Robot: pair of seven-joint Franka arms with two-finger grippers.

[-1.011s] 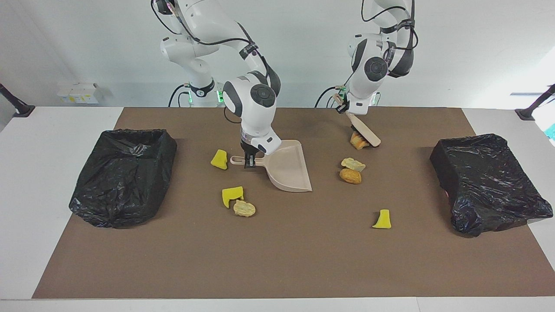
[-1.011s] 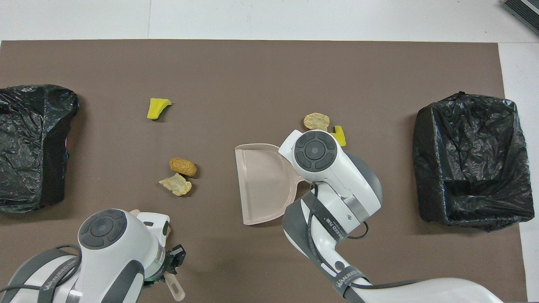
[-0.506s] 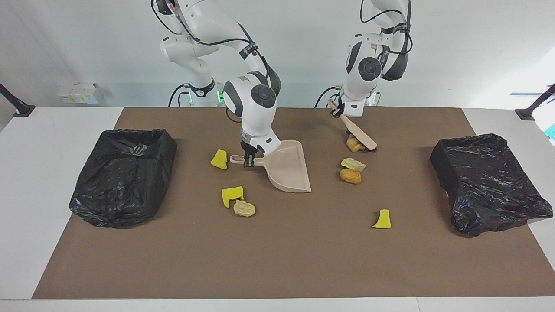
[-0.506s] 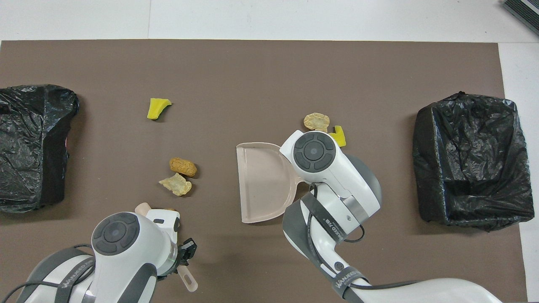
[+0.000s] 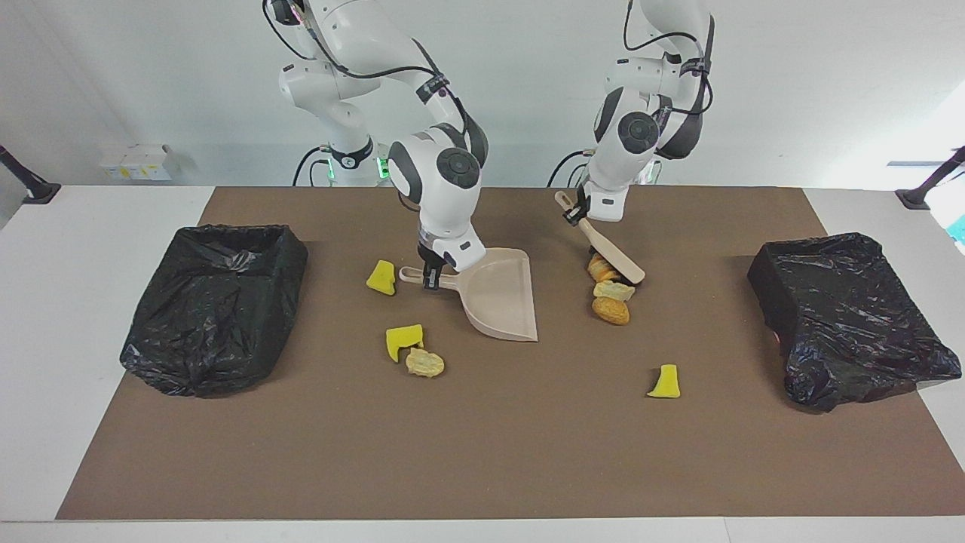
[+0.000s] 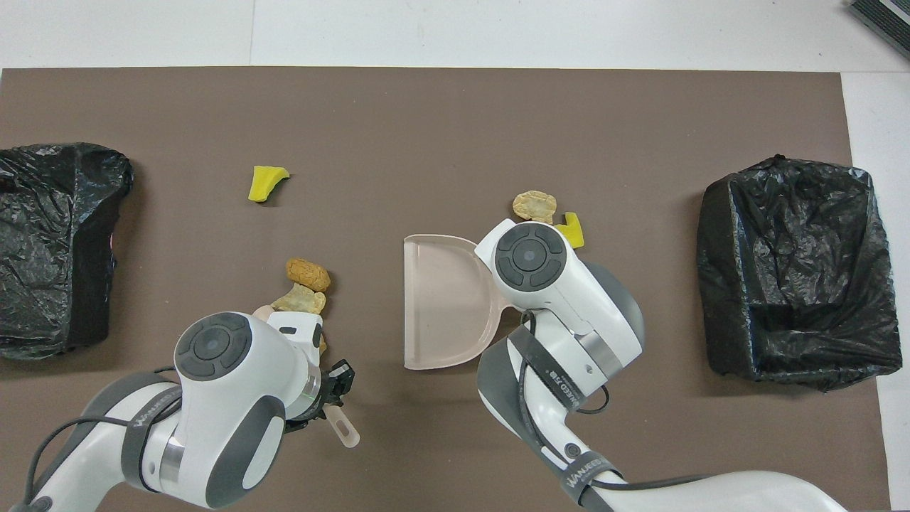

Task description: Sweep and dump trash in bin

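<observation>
From across the desk [image 5: 105,317], the left claw [image 5: 579,214] pinches the brush [image 5: 603,241] by its handle. The brush slants down, and its head touches a bread lump [image 5: 601,267]. Two more lumps [image 5: 612,300] sit right against it, farther from the robots. The right claw [image 5: 430,277] pinches the dustpan [image 5: 503,296] handle, with the pan flat on the brown mat [image 5: 482,452]. A yellow chunk [image 5: 381,277] lies just beside that handle. Another yellow chunk [image 5: 402,340] touches a pale lump [image 5: 424,363], and one yellow chunk [image 5: 665,381] lies alone. A black bin [image 5: 215,305] stands at each end of the desk.

From above, the left arm hides most of the brush [image 6: 345,429]; only the handle tip and the end of the head show. The right arm hides the dustpan [image 6: 437,306] handle and the chunk beside it. This view looks down into the bin [image 6: 796,274] at the right arm's end.
</observation>
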